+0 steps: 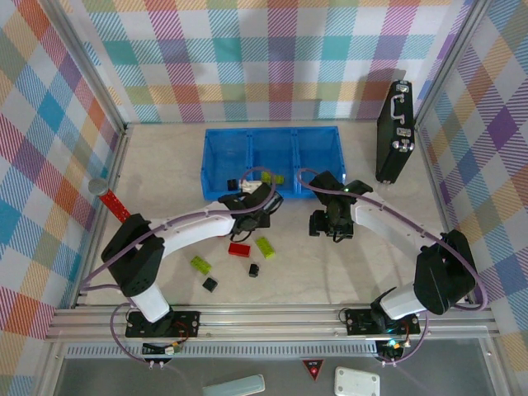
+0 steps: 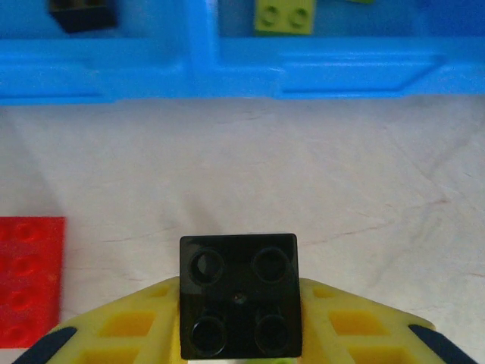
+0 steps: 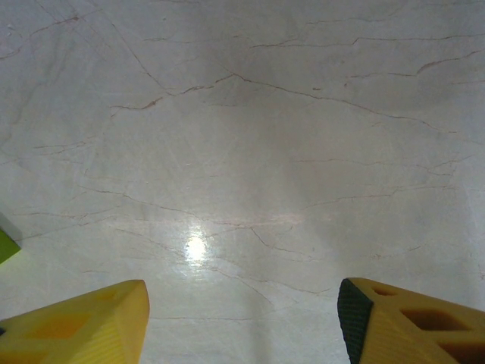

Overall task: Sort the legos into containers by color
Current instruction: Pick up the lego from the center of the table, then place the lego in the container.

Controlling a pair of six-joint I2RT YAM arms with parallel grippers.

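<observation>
The blue tray (image 1: pixel 272 130) sits at twelve o'clock on the counter (image 1: pixel 165 165), with a black lego (image 2: pixel 82 14) in its left compartment and a lime lego (image 2: pixel 285 17) in the middle one. At its six o'clock the left fingers (image 2: pixel 125 330) clamp a black brick (image 2: pixel 238 296), and at their three o'clock the right fingers (image 3: pixel 83 322) stand apart above the counter. A red lego (image 1: pixel 240 249) lies loose at six o'clock of the left fingers.

The tray (image 1: pixel 221 153) is bright blue, and the walls (image 1: pixel 272 58) have a check pattern of pink, yellow, green, blue and orange squares. The table (image 3: pixel 242 136) is pale grey-white with thin brown lines like stone. The fingers (image 2: pixel 125 327) are yellow with dark tips, and there is a black brick (image 2: pixel 238 296), a red brick (image 2: pixel 26 277) and a lime-green brick (image 2: pixel 284 17); the case (image 1: pixel 394 132) is black with silver bits.
</observation>
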